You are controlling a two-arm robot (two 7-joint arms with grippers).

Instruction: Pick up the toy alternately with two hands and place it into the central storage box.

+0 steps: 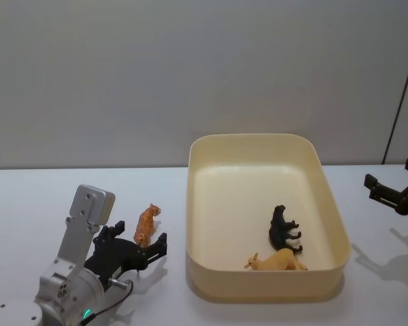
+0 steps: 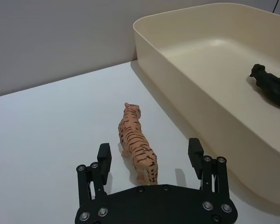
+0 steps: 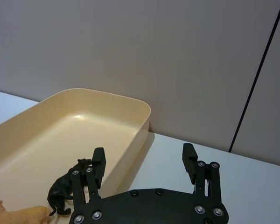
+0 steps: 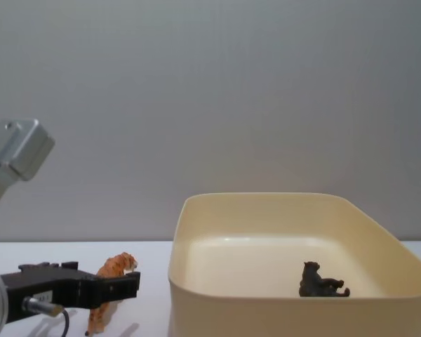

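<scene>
The left gripper (image 2: 149,156) is low over the white table (image 1: 27,204) at the 8 o'clock side of the head view, and its jaws stand apart around the rear half of the orange tiger toy (image 2: 136,147), which stands upright on the table just beside the left wall of the cream-yellow storage box (image 1: 333,204), its head toward 12 o'clock; the pictures do not let one tell if the fingers touch it. Inside the box, near its 5 o'clock corner, a black animal figure (image 1: 284,229) and a tan animal figure (image 1: 279,261) lie close together. The right gripper (image 3: 143,161) hangs in the air at the 3 o'clock side of the box, apart from it, with jaws apart and nothing between them.
</scene>
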